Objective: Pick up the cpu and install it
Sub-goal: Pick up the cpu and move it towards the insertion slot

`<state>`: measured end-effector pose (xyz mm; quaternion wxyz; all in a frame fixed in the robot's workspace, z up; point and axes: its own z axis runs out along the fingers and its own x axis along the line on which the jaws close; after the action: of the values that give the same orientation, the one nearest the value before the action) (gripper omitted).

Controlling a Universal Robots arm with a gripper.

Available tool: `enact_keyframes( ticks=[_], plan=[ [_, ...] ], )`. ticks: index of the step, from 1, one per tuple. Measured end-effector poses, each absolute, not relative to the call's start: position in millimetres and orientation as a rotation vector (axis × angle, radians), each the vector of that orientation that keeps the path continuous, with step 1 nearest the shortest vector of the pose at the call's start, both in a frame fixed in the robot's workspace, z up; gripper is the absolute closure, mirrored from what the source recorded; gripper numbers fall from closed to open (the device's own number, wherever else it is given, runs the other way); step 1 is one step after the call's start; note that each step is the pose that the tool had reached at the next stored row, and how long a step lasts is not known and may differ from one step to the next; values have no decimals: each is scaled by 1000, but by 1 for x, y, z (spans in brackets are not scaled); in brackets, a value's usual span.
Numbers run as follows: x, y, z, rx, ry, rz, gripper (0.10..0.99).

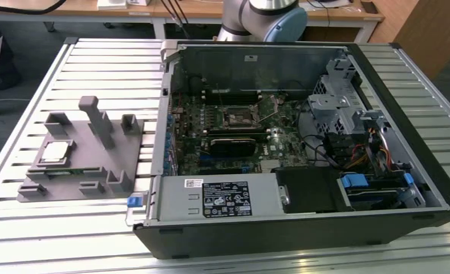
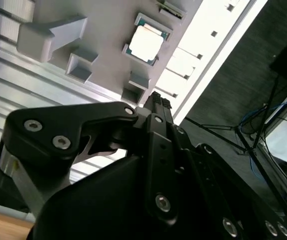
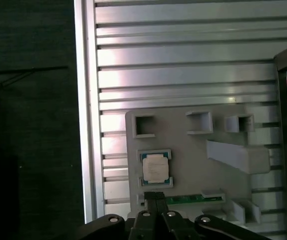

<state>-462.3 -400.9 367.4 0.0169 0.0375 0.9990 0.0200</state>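
Grey plastic first: in the exterior view the fixture [image 1: 88, 162] lies on the slatted counter [image 1: 49, 240], and the cpu [image 1: 55, 150] sits flat in a framed pocket on that fixture, silvery top up, likely so it can't slide and is reachable from above. Just beside the fixture, on the exterior view's right, the computer case [image 1: 286, 240] lies open with its socket [image 1: 238, 118] facing up. Second wrist view: the gripper [image 2: 156, 100] hovers above the fixture, fingers pressed together, holding nothing, clear of the cpu. First wrist view: the tips hang over the fixture near its green memory stick [image 3: 193, 199], cpu just beyond.
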Motion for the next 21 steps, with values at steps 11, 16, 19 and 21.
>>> enact_keyframes(
  ticks=[11, 16, 19, 21],
  plan=[
    [-456, -403, 356, 106, 3126, 62, 980],
    [-455, -404, 347, 102, 3128, 62, 922],
    [-455, -405, 342, 51, 3130, 63, 737],
    [-455, -405, 339, 10, 3132, 63, 678]
  ],
)
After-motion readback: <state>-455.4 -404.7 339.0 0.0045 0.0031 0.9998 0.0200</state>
